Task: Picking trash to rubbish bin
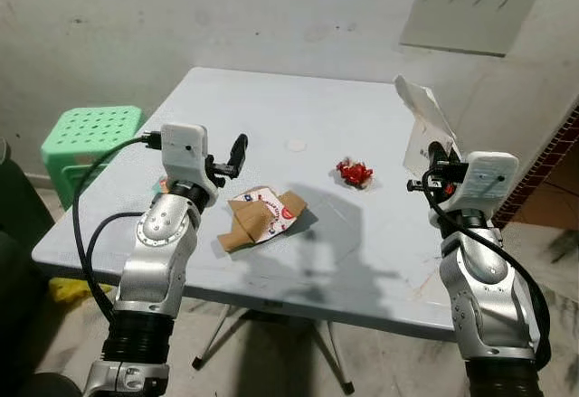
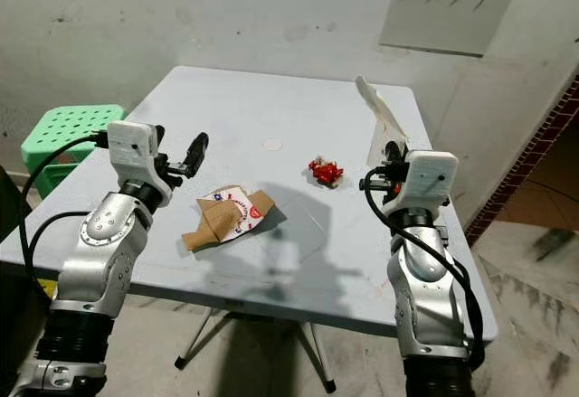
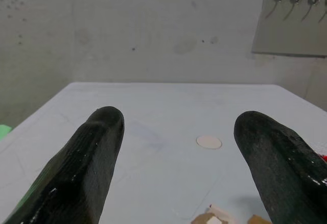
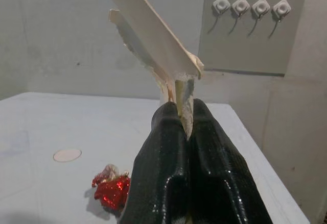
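I am looking down on a pale grey square surface (image 1: 271, 108) set against a stained wall. Everything below is placed relative to that surface.

Off its left edge stands a green plastic stool (image 1: 89, 137) with a perforated seat.

My left gripper (image 3: 179, 147) hovers above the surface's near-left part, its two black fingers (image 3: 87, 163) spread wide apart and holding nothing.

My right gripper (image 4: 184, 119) is raised above the surface's right edge. Its fingers are clenched tight on the lower edge of a torn white card piece (image 1: 423, 121), which sticks up and tilts back above them.

On the surface, just beyond the left gripper and near the front, lies a crumpled brown paper wrapper (image 1: 264, 217) with a white and red printed panel.

Farther toward the middle-right of the surface sits a small crumpled red foil wrapper (image 1: 355, 173).

Closer to the surface's centre, behind both wrappers, lies a small pale round disc (image 1: 296, 146), flat on the top.
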Available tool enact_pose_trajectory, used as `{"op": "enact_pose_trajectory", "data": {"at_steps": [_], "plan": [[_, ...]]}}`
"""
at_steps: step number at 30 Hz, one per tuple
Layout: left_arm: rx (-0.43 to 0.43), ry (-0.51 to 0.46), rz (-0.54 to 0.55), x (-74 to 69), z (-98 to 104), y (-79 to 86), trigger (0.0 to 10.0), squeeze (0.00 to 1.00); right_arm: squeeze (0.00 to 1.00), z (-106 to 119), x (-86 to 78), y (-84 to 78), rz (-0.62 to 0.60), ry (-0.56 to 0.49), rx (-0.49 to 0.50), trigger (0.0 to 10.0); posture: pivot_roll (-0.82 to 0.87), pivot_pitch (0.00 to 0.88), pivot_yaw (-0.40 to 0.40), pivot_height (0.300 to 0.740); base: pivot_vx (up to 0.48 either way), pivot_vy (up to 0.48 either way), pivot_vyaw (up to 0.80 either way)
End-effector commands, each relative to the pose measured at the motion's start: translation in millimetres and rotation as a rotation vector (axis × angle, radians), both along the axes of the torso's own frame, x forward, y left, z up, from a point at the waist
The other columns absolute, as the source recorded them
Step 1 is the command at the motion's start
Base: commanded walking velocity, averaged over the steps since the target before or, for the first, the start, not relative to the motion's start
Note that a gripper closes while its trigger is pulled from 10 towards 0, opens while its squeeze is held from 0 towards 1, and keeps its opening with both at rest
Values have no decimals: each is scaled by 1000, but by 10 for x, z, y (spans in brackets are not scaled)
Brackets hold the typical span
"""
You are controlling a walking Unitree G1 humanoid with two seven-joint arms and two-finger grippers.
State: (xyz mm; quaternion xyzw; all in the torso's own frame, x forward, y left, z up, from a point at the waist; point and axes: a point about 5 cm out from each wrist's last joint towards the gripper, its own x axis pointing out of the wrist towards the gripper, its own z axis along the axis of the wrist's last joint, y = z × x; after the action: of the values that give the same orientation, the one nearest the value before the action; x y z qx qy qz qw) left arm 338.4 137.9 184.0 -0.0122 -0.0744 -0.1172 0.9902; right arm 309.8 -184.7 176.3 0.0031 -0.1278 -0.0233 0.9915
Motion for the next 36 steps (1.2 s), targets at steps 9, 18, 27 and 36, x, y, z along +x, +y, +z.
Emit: {"op": "enact_pose_trajectory", "data": {"at_steps": [9, 18, 27, 36], "plan": [[-11, -1, -33, 17, -3, -88, 10000, 0, 0, -54, -72, -47, -27, 3, -4, 10000, -41, 0, -20, 740, 0, -158, 0], [-19, 16, -50, 17, -33, -134, 10000, 0, 0, -70, -145, -99, -42, 10, -11, 10000, -58, 0, -23, 740, 0, -328, 0], [-44, 19, -52, 16, -37, -160, 10000, 0, 0, -91, -162, -148, -62, 36, -12, 10000, -69, 0, -28, 740, 0, -172, -199], [-55, 20, -51, 28, -22, -174, 10000, 0, 0, -104, -167, -176, -71, 56, -17, 10000, -73, 0, -29, 740, 0, 0, -660]]}}
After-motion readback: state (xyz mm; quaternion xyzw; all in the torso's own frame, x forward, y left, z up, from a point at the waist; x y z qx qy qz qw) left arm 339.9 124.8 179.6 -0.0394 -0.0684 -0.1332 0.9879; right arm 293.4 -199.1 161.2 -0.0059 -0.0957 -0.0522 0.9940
